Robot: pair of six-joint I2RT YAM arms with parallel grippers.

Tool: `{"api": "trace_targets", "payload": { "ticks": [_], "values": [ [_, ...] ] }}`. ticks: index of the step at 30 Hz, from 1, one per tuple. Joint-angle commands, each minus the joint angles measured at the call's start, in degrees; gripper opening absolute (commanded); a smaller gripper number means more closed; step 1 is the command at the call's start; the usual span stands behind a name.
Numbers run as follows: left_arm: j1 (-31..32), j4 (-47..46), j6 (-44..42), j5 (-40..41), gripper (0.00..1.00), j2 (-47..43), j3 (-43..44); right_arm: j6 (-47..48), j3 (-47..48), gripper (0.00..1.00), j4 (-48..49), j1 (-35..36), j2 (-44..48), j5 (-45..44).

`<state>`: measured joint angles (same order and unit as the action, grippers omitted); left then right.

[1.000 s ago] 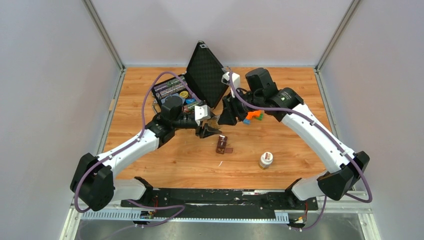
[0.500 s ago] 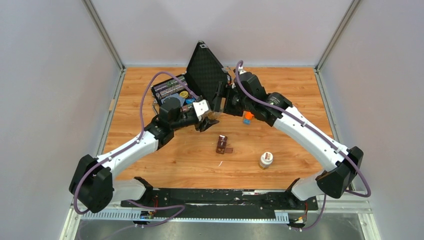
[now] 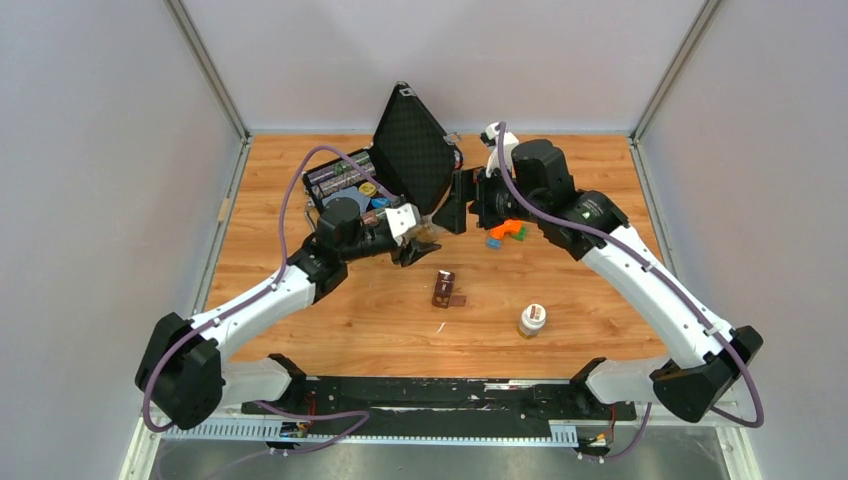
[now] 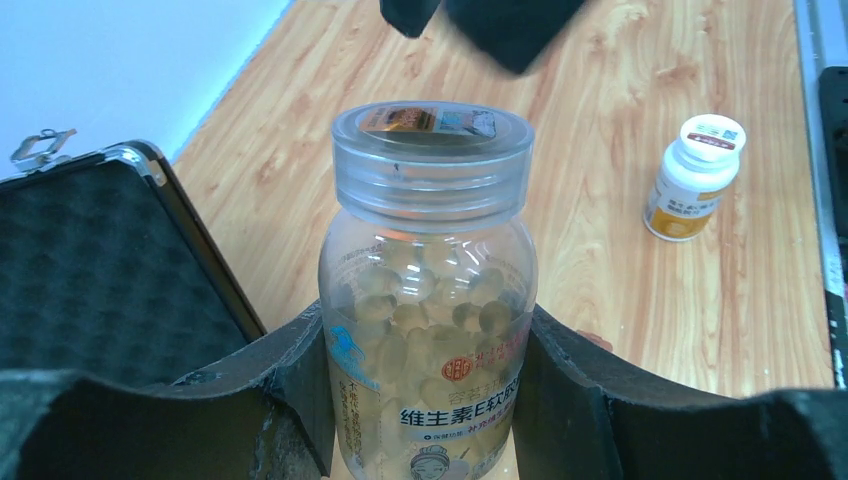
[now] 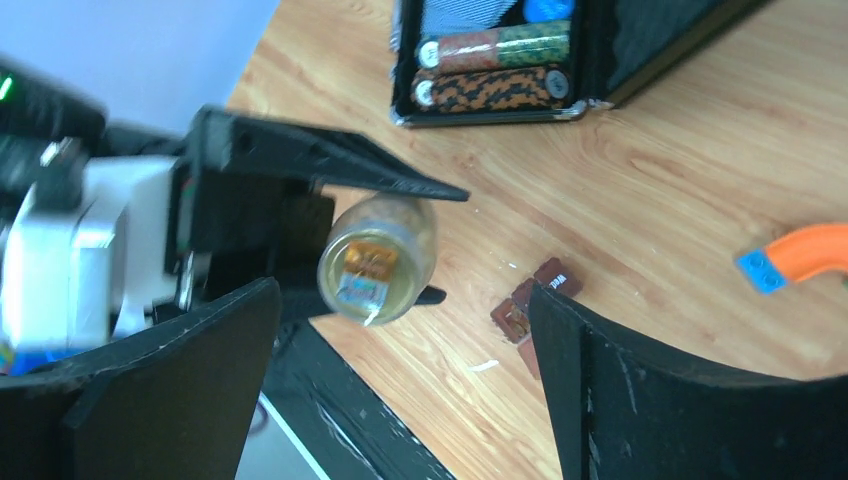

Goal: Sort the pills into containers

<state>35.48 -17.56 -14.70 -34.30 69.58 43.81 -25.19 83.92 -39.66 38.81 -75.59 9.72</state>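
My left gripper is shut on a clear bottle full of pale yellow pills, and its clear screw lid is on. From above, the bottle sits in the left gripper above the table, tilted toward the right arm. My right gripper is open just right of the bottle. In the right wrist view it faces the bottle's lid with its jaws wide apart and nothing between them. The dark brown containers lie on the wood below, also seen in the right wrist view.
An open black hard case with its raised lid stands at the back left. A small white-capped bottle stands right of the containers. An orange, blue and green object lies under the right arm.
The right gripper came up to the bottle's lid, then opened wide and rose slightly. The left gripper has kept its hold on the bottle and shifted slightly.
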Motion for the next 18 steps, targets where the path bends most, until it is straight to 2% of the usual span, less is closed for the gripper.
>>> {"api": "trace_targets", "payload": {
  "ticks": [1,7,8,10,11,12,14,18],
  "values": [
    [-0.2,1.6,-1.4,-5.8,0.0,-1.2,2.8,19.5,1.2,0.99,-3.2,-0.2,1.3,16.9],
    [-0.2,6.9,-3.8,-12.2,0.0,-0.3,5.4,27.2,6.2,0.97,-13.0,-0.2,-3.7,17.3],
    [-0.2,8.0,-4.2,-12.8,0.0,0.0,6.1,28.0,6.6,0.94,-13.5,-0.2,-4.2,17.1],
    [-0.2,9.5,-4.8,-14.2,0.0,0.4,6.7,29.2,7.5,0.73,-13.7,-0.2,-4.9,17.3],
    [-0.2,10.0,-4.9,-14.8,0.0,0.5,6.9,29.3,8.0,0.65,-13.6,-0.2,-5.3,17.5],
    [-0.2,10.2,-5.2,-14.9,0.0,0.7,7.0,29.0,8.5,0.62,-13.6,-0.2,-5.5,17.8],
    [-0.2,10.4,-5.5,-15.1,0.0,1.2,6.9,28.4,8.7,0.63,-12.9,-0.2,-5.7,18.6],
    [-0.2,10.2,-5.7,-15.3,0.0,1.9,6.9,28.4,7.6,0.87,-12.3,-0.1,-5.7,17.4]
  ]
}}
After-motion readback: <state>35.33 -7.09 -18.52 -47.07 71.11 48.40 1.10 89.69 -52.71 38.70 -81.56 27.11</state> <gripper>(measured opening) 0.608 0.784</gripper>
